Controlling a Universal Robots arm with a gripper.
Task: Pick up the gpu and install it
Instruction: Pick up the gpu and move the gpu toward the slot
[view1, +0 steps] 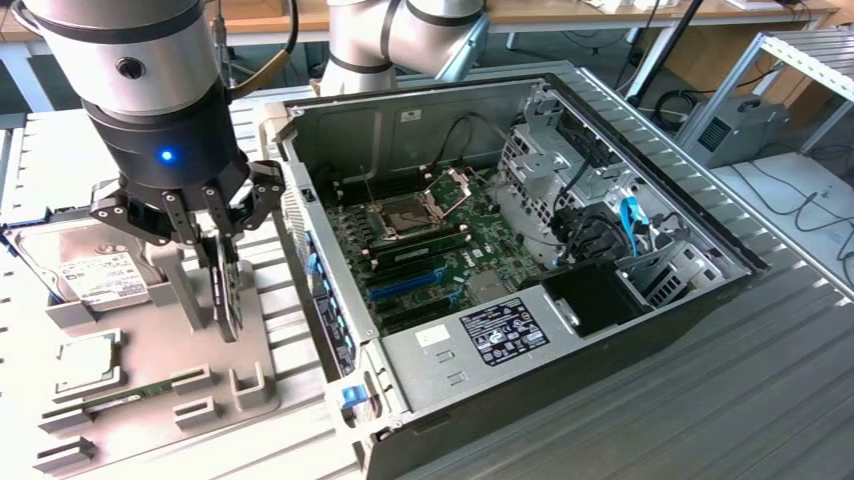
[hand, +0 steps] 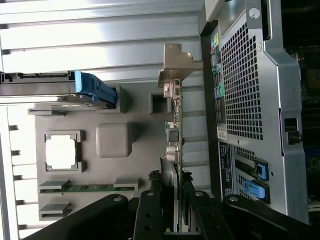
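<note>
The gpu is a thin black card standing on edge over the grey parts holder, just to the exterior view's left of the open computer case. My gripper comes down on it from above, with a finger on each face, shut on the card. In the wrist view the gpu is seen edge-on between my fingers, its silver bracket at the far end and the gripper clamped around it. Whether the card's lower edge still rests in the holder I cannot tell.
The case lies open with its motherboard and blue slots facing up. On the holder sit a silver hard drive, a CPU and a green RAM stick. The case's vented rear panel stands close beside the card.
</note>
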